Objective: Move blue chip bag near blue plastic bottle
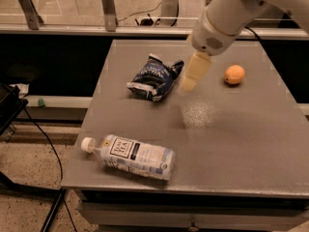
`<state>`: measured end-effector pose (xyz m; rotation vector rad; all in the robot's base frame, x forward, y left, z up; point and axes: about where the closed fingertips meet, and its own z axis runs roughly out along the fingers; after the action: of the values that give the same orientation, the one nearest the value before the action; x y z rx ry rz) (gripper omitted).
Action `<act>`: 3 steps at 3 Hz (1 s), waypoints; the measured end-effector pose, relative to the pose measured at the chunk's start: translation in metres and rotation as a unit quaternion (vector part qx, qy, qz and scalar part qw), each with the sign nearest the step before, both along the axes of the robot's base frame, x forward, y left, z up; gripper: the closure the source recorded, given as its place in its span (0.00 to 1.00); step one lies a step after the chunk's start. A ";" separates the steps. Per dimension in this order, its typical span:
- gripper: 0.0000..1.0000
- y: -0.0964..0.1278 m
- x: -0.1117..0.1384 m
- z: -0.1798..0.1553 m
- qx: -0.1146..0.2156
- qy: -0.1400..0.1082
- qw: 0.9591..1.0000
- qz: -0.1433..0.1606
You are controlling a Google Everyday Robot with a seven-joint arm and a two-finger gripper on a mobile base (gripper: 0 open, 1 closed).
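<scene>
Camera view: gripper (187, 83) beside blue chip bag (153, 77), its state unreadable; arm (231, 11) cropped at top.

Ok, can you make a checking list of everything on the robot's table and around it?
Surface: grey table, a speckled shine near the middle.
Job's things: blue chip bag crumpled at the back; blue plastic bottle on its side at the front left, white cap pointing left; the two lie apart.
Clutter: small orange fruit, back right.
Pincer: pincer hangs just right of the bag.
Cables: black cable on the floor, left.
Surroundings: metal posts behind the table.
</scene>
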<state>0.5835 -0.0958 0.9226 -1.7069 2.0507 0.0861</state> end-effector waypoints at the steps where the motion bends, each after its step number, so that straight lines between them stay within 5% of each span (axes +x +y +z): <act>1: 0.00 0.054 0.047 -0.021 0.040 0.006 0.999 0.015; 2: 0.00 0.089 0.072 -0.042 0.047 0.020 0.999 0.019; 3: 0.16 0.093 0.073 -0.045 0.047 0.023 0.998 0.021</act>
<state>0.6560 -0.0031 0.8776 -1.7059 2.0102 0.2325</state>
